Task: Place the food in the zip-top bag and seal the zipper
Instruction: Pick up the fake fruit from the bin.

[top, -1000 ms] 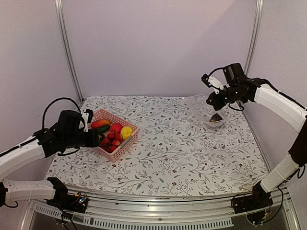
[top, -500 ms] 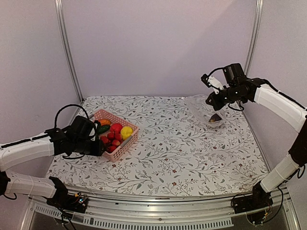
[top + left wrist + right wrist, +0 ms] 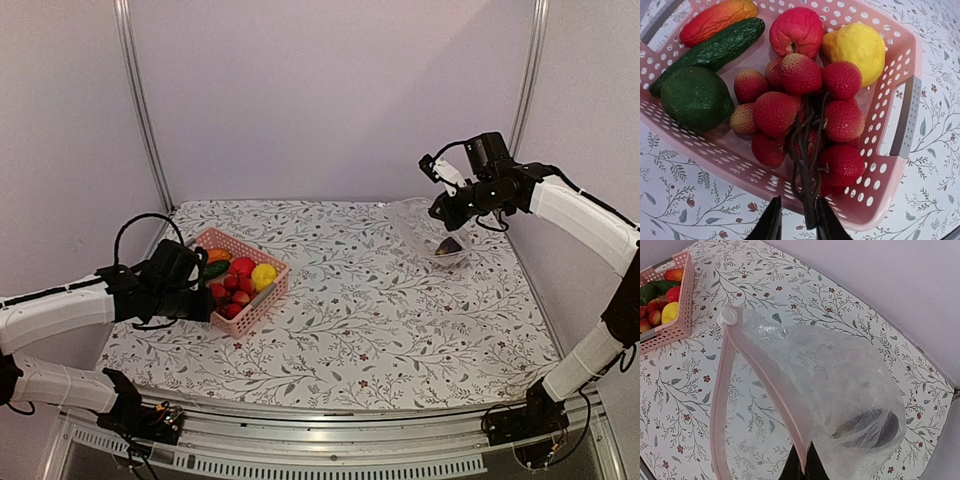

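The food lies in a pink basket (image 3: 890,165): a bunch of red-yellow balls (image 3: 800,100) on a dark stem, a green cucumber (image 3: 715,47), a round green piece (image 3: 695,97), an orange piece (image 3: 715,19), a red one (image 3: 796,29) and a yellow one (image 3: 855,45). My left gripper (image 3: 798,200) (image 3: 205,300) sits at the basket's near wall, jaws slightly apart, the stem between them against the right finger. My right gripper (image 3: 803,460) (image 3: 440,212) is shut on the pinkish zipper (image 3: 770,380) of the zip-top bag (image 3: 840,370), holding it up with its mouth gaping. A dark eggplant (image 3: 872,426) lies inside.
The basket (image 3: 262,300) stands at the left of the flowered tablecloth and the bag (image 3: 425,230) hangs at the back right. Metal frame posts rise at both back corners. A white tab (image 3: 726,316) sits at the zipper's far end.
My left arm has swung toward the basket's near side and lowered. Its jaws have narrowed around the bunch's stem. The right arm and the bag have not moved.
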Controlling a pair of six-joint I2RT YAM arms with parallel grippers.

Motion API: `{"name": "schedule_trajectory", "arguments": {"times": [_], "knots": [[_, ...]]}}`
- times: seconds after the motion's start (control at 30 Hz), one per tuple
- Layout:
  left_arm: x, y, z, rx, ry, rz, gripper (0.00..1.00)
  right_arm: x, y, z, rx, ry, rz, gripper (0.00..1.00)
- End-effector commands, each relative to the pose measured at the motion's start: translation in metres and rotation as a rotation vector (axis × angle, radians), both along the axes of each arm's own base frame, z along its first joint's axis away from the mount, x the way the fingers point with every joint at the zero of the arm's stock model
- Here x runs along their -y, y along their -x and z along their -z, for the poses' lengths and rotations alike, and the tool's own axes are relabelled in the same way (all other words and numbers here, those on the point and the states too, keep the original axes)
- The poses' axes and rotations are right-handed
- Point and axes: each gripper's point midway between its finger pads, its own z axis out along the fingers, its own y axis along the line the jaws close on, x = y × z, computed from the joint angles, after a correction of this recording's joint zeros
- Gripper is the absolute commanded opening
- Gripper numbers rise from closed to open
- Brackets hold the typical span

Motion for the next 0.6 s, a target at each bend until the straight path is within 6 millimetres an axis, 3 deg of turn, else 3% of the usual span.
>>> {"name": "schedule_trajectory", "arguments": {"times": [0.0,0.2,0.4,0.57], "knots": [[0.008,-0.01,-0.019,0.067,0.026,0.014,0.22,-0.005,0.001,0.006,-0.012,-0.012,-0.009,0.0],[0.01,-0.013,-0.025,0.105,0.033,0.026,0.18,-0.005,0.002,0.009,-0.019,-0.008,-0.011,0.0],[0.013,-0.024,-0.04,0.161,0.026,0.038,0.01,-0.004,0.001,0.009,-0.015,-0.003,-0.011,0.0],[0.023,-0.031,-0.061,0.188,0.044,0.067,0.0,-0.005,0.004,0.005,-0.01,0.005,-0.02,0.0]]}}
